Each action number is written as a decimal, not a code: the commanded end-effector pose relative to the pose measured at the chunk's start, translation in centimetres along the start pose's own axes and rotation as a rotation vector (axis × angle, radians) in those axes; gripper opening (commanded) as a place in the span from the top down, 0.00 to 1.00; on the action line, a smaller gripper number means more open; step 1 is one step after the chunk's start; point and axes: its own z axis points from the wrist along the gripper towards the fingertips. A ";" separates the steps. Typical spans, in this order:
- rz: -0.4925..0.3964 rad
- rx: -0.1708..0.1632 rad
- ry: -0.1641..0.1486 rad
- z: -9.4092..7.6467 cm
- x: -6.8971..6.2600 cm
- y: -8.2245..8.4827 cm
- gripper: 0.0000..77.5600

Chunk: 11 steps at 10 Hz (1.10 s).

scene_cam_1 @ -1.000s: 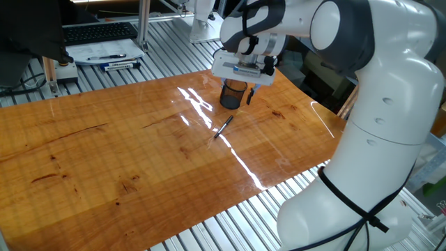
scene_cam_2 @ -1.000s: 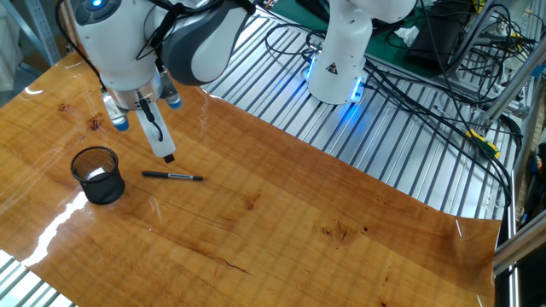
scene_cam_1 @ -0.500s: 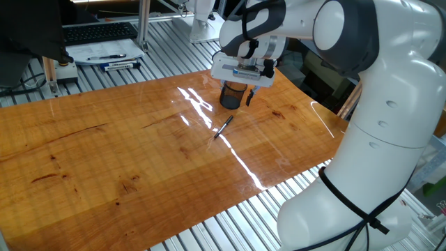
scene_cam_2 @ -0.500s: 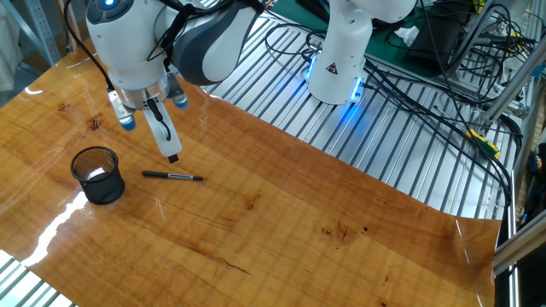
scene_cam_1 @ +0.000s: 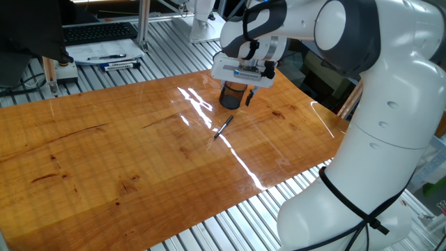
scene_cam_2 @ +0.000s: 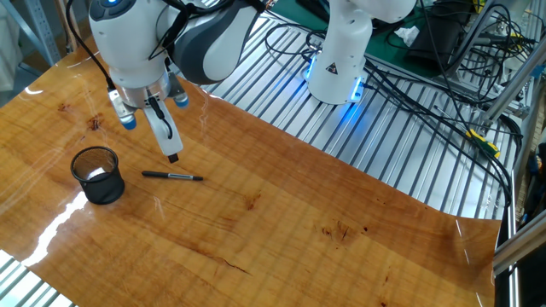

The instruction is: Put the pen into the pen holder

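Glossy orange-brown wooden tabletop (scene_cam_1: pixel 104 160) sat on a ribbed metal slat bench (scene_cam_2: pixel 375 128). Beyond the wood's far edge in one fixed view lay white-and-blue markers (scene_cam_1: pixel 120 65) on paper sheets (scene_cam_1: pixel 104 52), with a black keyboard (scene_cam_1: pixel 97 31) behind them. In the other fixed view, a second white robot base with a blue light (scene_cam_2: pixel 337 68) and a tangle of black cables (scene_cam_2: pixel 426 77) stood well apart from the work area. That base carried a small triangular warning mark; no writing was readable anywhere.

Small black wire-mesh cylindrical cup (scene_cam_2: pixel 98 175) stood upright on the wood, see-through sides, something pale visible at its bottom; cannot tell whether that was contents or glare. In one fixed view, the cup (scene_cam_1: pixel 233 94) was partly hidden behind the gripper's hand.

Thin short black pen (scene_cam_2: pixel 172 176) lay flat on the wood just beside the cup, not touching it, nothing on top of it. In one fixed view, the pen (scene_cam_1: pixel 224 127) lay across a bright glare streak.

White two-finger gripper with black pads (scene_cam_2: pixel 158 132) hung above the table, over the spot between cup and pen, holding nothing. One long finger (scene_cam_2: pixel 162 134) was clear; whether the jaws stood apart or together, cannot tell. In one fixed view, the gripper (scene_cam_1: pixel 242 87) was seen from behind, with its fingers mostly masked.
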 end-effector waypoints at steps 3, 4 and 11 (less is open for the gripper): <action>-0.011 -0.015 0.004 -0.2 -0.1 0.0 0.99; -0.011 -0.015 0.004 -0.2 -0.1 0.0 0.99; -0.011 -0.015 0.004 -0.2 -0.1 0.0 0.99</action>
